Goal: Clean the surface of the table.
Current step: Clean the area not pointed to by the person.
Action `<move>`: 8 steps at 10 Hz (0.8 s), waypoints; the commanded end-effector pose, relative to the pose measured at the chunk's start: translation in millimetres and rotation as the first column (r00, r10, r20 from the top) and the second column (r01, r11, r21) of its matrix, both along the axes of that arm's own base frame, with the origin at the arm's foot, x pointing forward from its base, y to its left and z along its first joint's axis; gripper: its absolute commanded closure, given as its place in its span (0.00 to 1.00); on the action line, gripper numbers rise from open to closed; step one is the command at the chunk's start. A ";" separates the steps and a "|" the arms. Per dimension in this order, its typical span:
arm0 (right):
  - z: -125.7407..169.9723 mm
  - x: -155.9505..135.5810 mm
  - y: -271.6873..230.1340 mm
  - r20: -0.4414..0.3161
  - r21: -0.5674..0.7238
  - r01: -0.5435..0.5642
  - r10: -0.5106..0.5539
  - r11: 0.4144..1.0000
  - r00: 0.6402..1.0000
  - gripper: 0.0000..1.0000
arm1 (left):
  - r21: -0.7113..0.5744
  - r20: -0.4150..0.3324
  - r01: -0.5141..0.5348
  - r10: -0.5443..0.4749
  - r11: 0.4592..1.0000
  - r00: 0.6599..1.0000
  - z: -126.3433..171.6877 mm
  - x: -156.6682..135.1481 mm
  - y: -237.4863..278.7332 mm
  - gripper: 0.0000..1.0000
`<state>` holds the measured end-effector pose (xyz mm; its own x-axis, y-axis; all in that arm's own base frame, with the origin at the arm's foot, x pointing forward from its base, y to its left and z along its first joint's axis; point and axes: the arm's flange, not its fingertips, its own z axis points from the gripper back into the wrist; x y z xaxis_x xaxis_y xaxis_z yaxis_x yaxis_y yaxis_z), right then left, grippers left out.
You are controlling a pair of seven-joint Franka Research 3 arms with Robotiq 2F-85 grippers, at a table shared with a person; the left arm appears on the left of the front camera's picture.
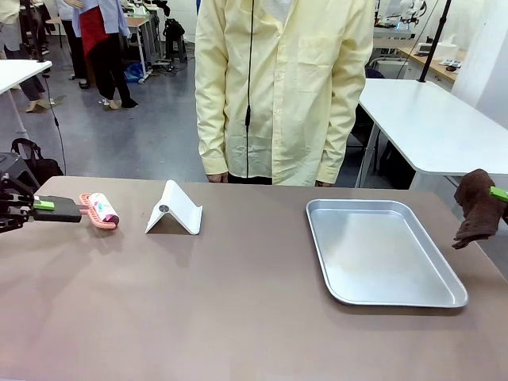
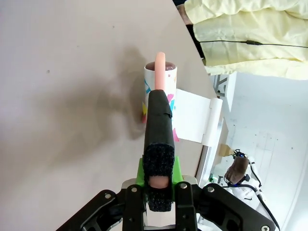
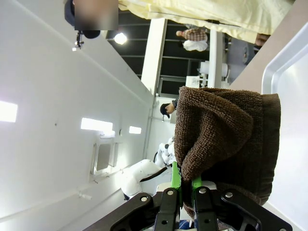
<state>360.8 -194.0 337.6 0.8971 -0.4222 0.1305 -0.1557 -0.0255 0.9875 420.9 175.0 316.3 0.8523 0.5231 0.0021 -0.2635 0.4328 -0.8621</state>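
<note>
At the left edge of the table (image 1: 238,317), far half: lint roller (image 1: 101,209), with folded stand (image 1: 175,210) near its right. On the right half lies the tray (image 1: 381,254). At the right edge hangs the cloth (image 1: 479,208). Behind the far edge stands a person (image 1: 282,87).

A white stand (image 1: 175,213) stood between a pink lint roller (image 1: 103,210) and a silver tray (image 1: 381,254). A brown cloth (image 1: 479,208) hung right of the tray, a person (image 1: 282,87) beyond.

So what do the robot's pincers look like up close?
They look like twins. The left pincer is black, made of chunky jointed links with small round silver bolts. Its two thin fingers carry bright green pads. The right pincer has the same black links, silver bolts and green tips.
</note>
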 end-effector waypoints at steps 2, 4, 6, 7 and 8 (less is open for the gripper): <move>3.5 -1.6 -1.0 0.008 0.003 -0.004 0.004 1.000 1.000 0.91 | -0.082 0.213 -0.012 0.029 0.997 0.977 40.8 -48.3 18.7 0.78; 3.5 -1.6 -1.0 0.008 0.003 -0.004 0.004 1.000 1.000 0.91 | -0.112 0.289 0.069 -0.034 0.991 0.957 63.4 -92.8 27.4 0.78; 3.5 -1.6 -1.0 0.008 0.003 -0.004 0.004 1.000 1.000 0.91 | -0.087 0.275 0.213 -0.182 0.973 0.944 69.1 -139.5 47.9 0.78; 3.5 -1.6 -1.0 0.008 0.003 -0.004 0.004 1.000 1.000 0.91 | -0.082 0.264 0.276 -0.246 0.958 0.933 68.1 -163.6 66.7 0.78; 3.5 -1.6 -1.0 0.008 0.003 -0.004 0.004 1.000 1.000 0.91 | -0.076 0.248 0.282 -0.256 0.956 0.934 63.3 -183.7 86.8 0.78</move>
